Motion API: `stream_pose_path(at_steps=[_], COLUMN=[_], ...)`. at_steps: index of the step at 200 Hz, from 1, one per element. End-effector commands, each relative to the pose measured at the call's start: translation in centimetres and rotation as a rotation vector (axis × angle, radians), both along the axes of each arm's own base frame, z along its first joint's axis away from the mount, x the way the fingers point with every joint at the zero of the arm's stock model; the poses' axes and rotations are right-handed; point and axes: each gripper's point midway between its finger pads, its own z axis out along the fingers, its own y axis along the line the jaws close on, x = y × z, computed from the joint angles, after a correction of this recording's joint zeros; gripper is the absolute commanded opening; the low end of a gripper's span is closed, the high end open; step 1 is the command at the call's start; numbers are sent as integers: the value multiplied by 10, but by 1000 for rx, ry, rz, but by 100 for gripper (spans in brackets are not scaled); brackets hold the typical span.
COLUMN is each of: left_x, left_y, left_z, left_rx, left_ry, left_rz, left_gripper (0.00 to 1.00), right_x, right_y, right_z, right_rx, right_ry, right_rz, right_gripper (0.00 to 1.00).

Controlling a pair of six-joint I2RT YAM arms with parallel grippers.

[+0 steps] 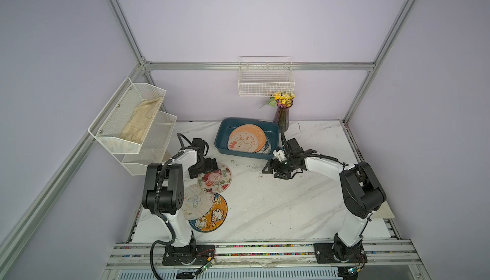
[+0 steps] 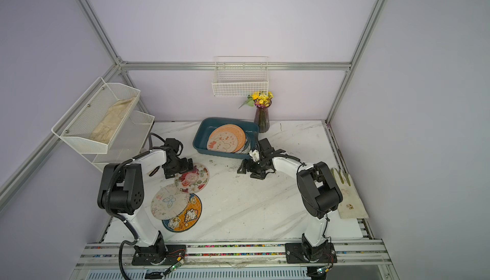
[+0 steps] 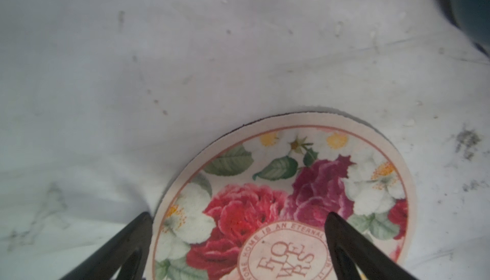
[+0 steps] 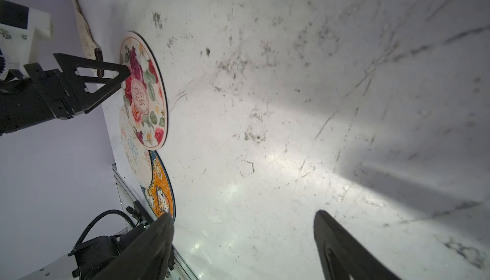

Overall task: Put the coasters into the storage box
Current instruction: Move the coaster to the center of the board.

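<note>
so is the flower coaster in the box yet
Out: the flower coaster lies flat on the table outside the storage box; the open left tool straddles its edge.

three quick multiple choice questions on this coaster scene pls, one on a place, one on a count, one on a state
1. Where is the flower-print coaster?
A. on the table, at the left tool
B. on the mesh shelf
C. in the wire basket

2. How many coasters lie on the table, outside the storage box?
A. one
B. three
C. six

3. The left tool is:
A. shut on a coaster
B. open, astride the flower-print coaster's edge
C. shut and empty

Answers:
1 A: both top views show it flat on the marble by the left arm's tool.
2 B: the flower-print coaster, the butterfly coaster and the orange cat coaster.
3 B: the left wrist view shows one finger beyond the rim and the other over the print, wide apart.
</note>
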Motion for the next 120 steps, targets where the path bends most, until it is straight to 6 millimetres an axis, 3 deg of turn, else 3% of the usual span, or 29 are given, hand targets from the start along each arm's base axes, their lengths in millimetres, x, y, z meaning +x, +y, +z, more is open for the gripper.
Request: stream_pose_path(at_steps=[1, 95, 120], left_x=[-20, -47, -56], left_y=[-52, -174, -188], left_z=[-14, -4, 0], left_rx=[-157, -235, -223], left_ry=[84, 110, 103], left_rz=[-42, -262, -292], left_gripper=[100, 100, 100], right_x=[0, -11, -13], right_y=[-5, 6, 7], right_z=[10, -4, -11], right_rx=[1, -28, -61], right_ry=[-29, -14, -9], right_rz=[-18, 6, 9], right_gripper=[84, 84, 83])
